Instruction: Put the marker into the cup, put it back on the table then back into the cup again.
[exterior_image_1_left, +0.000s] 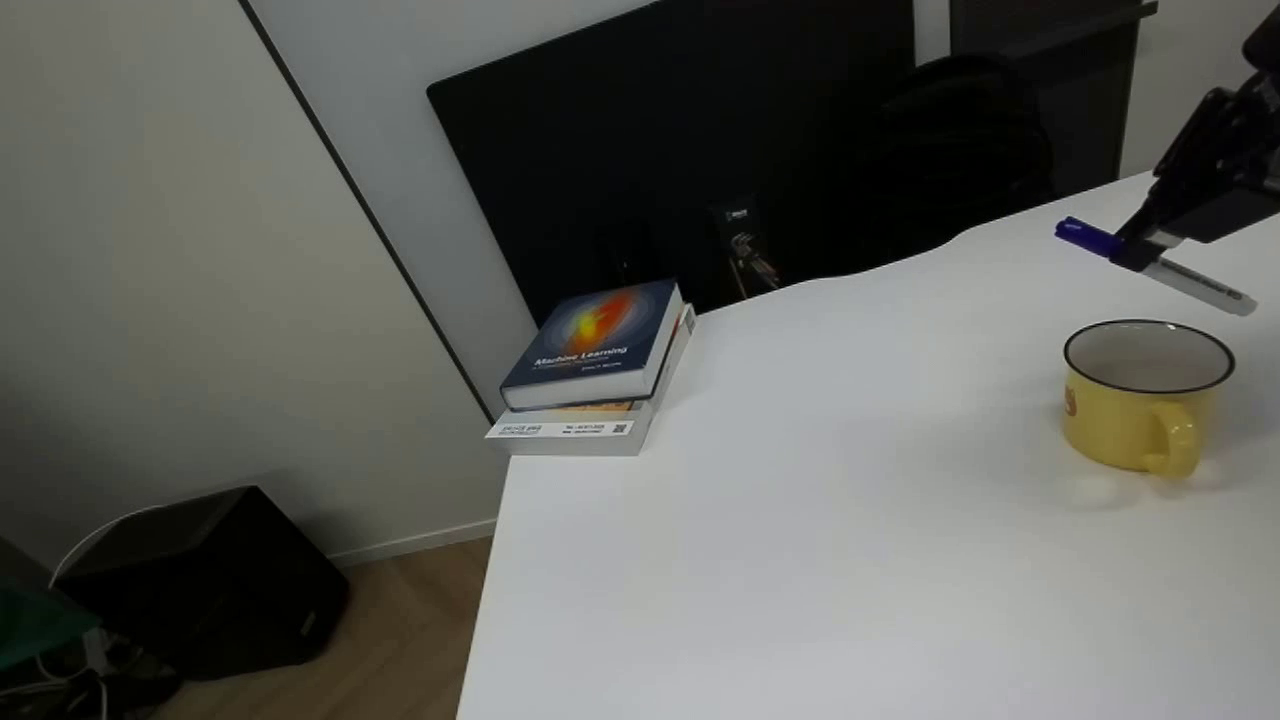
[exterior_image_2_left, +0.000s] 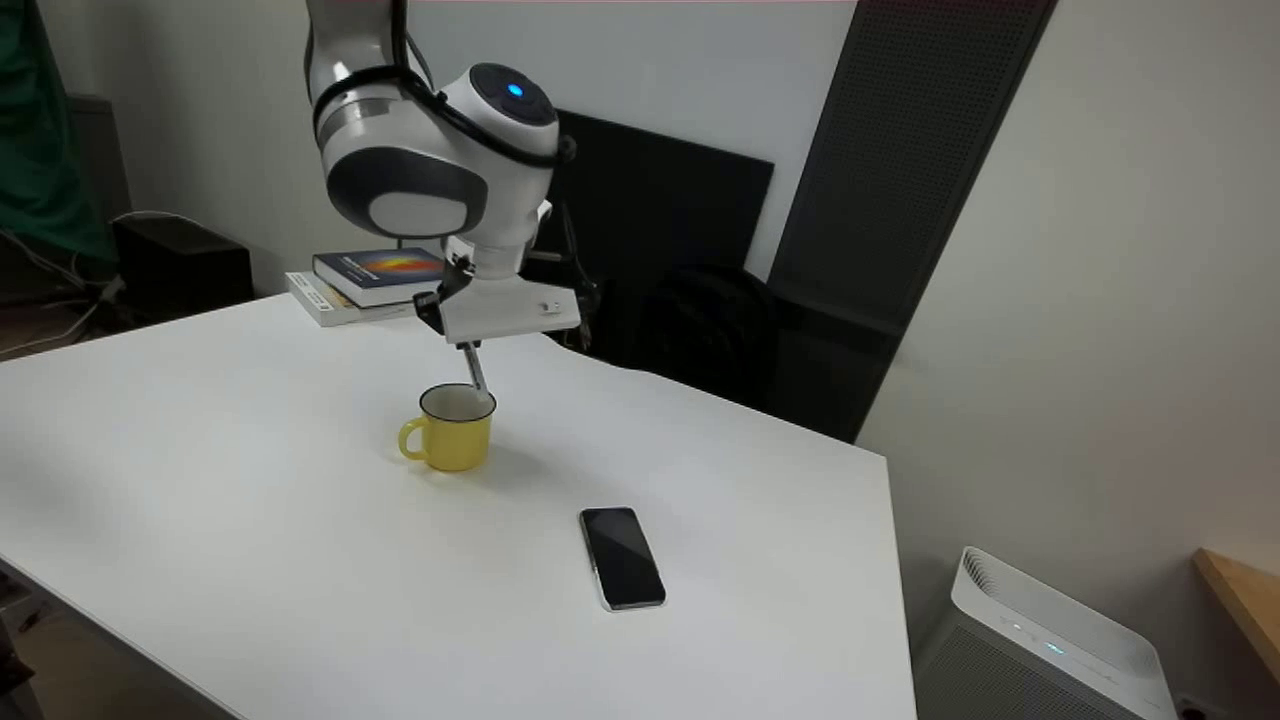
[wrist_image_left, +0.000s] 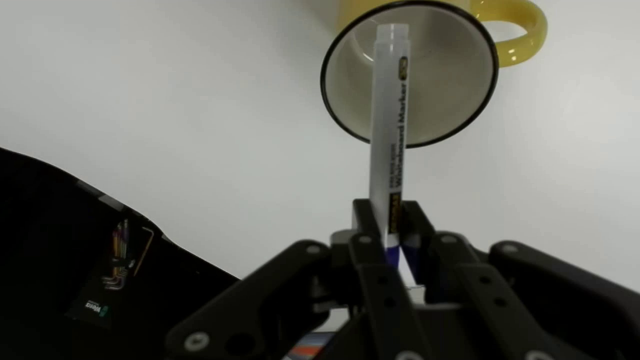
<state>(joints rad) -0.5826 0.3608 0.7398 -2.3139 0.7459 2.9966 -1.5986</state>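
The marker, with a white body and a blue cap, is held tilted in the air, white end lower, in both exterior views (exterior_image_1_left: 1200, 287) (exterior_image_2_left: 474, 368). My gripper (exterior_image_1_left: 1140, 250) is shut on it near the cap; the fingers also show in the wrist view (wrist_image_left: 387, 220). The yellow cup (exterior_image_1_left: 1120, 425) with a dark rim stands upright on the white table (exterior_image_1_left: 800, 550), also seen in an exterior view (exterior_image_2_left: 457, 445). In the wrist view the marker (wrist_image_left: 390, 125) crosses over the opening of the cup (wrist_image_left: 450, 95). A gap shows between marker and rim in an exterior view.
Stacked books (exterior_image_1_left: 590, 345) lie at a table corner. A black phone (exterior_image_2_left: 622, 558) lies on the table, some way from the cup. The table's wavy edge borders a dark area with a tool set (wrist_image_left: 120, 245). A dark panel (exterior_image_1_left: 680, 150) stands behind the table.
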